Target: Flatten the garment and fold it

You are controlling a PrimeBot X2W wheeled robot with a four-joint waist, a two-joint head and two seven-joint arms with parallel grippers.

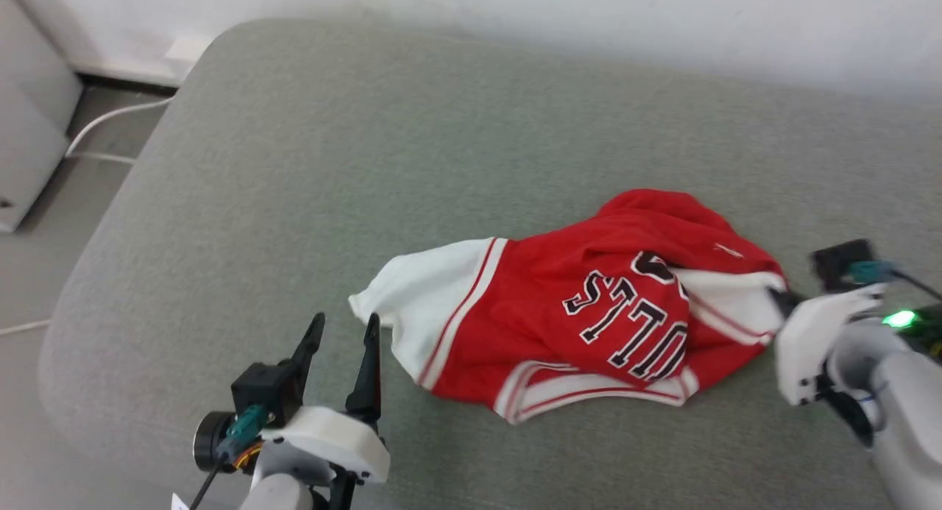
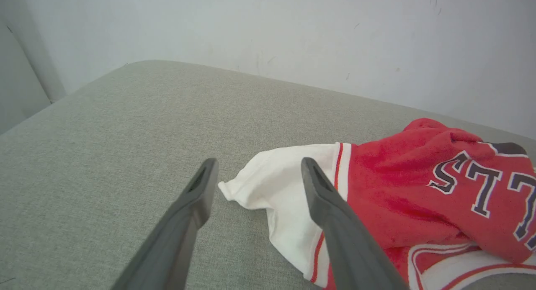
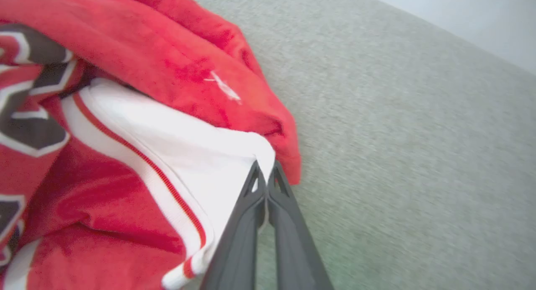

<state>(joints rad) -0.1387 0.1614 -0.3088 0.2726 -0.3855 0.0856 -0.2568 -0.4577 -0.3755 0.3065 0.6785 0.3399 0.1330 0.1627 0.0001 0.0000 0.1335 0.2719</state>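
Item: a garment, a red jersey with white panels, red-and-white striped trim and black white-edged lettering, is lying crumpled on a grey-green cushion, right of the middle and toward the near edge. Its lettering is reading upside down in the head view, and part of the letters is folding under a red hump at the far right. One white panel is spreading flat at the left end; a second white panel is tucking under red cloth at the right end. Left gripper: it is hovering at the near left, just beside the left white panel, with its fingers standing wide apart and holding nothing; whether the right finger is touching the cloth cannot be told. Right gripper: it is reaching in from the right, its fingers pressing together on the edge of the right white panel and pinching the cloth between their tips. Surroundings: a pale wall is running behind the cushion, and a white cable is lying on the floor at the far left.
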